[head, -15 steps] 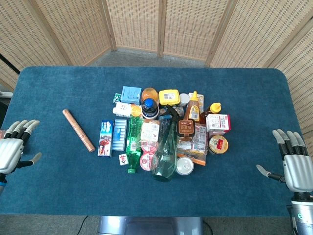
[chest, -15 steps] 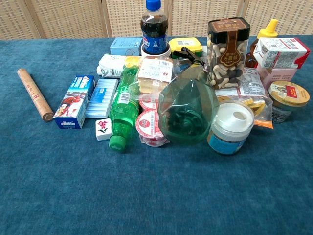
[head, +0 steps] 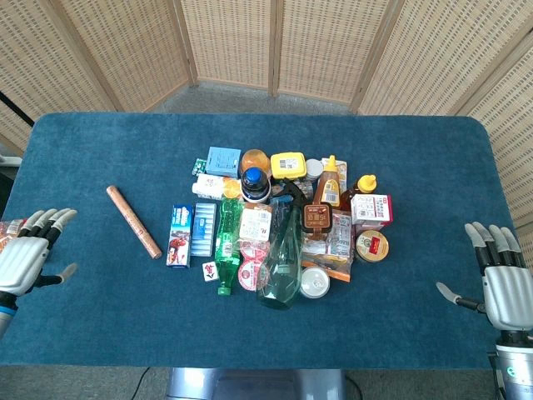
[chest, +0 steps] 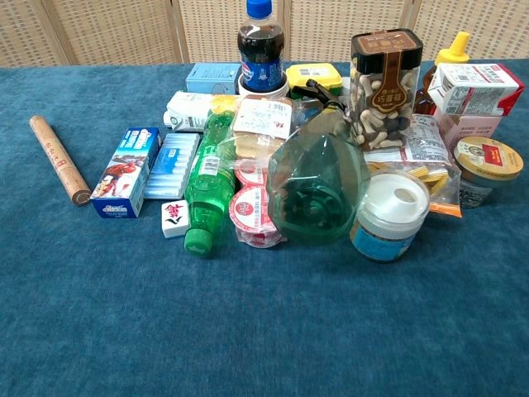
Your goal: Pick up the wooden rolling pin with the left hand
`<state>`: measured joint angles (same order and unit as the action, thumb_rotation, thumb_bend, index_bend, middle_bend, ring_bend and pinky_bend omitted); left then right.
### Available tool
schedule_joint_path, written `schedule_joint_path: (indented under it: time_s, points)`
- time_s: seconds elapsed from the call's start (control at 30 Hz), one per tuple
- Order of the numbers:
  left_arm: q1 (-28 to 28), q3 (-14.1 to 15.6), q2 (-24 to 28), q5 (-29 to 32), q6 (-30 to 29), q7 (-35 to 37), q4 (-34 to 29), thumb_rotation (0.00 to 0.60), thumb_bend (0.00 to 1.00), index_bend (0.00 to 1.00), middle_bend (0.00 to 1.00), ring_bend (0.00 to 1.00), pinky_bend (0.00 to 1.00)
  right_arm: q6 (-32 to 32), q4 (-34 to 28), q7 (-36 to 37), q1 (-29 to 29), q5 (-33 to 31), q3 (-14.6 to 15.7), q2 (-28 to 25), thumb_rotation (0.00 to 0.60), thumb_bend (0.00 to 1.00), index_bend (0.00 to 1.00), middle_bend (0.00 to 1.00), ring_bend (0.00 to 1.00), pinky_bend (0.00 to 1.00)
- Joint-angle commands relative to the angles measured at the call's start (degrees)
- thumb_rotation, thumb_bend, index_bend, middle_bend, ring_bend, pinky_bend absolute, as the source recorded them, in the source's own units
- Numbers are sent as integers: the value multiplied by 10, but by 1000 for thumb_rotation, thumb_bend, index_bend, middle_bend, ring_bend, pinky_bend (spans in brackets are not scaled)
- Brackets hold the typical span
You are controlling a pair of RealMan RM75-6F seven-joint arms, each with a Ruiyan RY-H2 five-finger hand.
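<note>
Left hand point(head: 21, 260) cut by left edge in head view, wrist partly in frame. Right hand point(head: 502, 287) clipped at right edge, forearm lost at bottom. Neither hand shows in chest view. Cola bottle point(chest: 261, 48) cap cut by top edge there. Labels in pile too small to read.

Matt wooden rolling pin point(head: 133, 222) lies on napped blue cloth table point(head: 100, 150); glossy clear plastic bottle point(chest: 319, 186).
</note>
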<state>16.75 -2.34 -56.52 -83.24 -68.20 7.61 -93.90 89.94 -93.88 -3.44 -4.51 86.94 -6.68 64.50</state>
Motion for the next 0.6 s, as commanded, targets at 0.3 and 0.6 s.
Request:
schedule_joint_path:
  time_s: [0.3, 0.6]
  points:
    - [54, -4, -68, 27, 85, -54, 76, 600, 346, 7, 0, 0, 0, 15, -15, -14, 13, -4, 0, -10, 460, 0, 0, 103, 0, 0]
    - [103, -18, -129, 49, 155, -23, 139, 600, 347, 23, 0, 0, 0, 22, -23, -24, 19, -11, -3, -20, 457, 0, 0, 103, 0, 0]
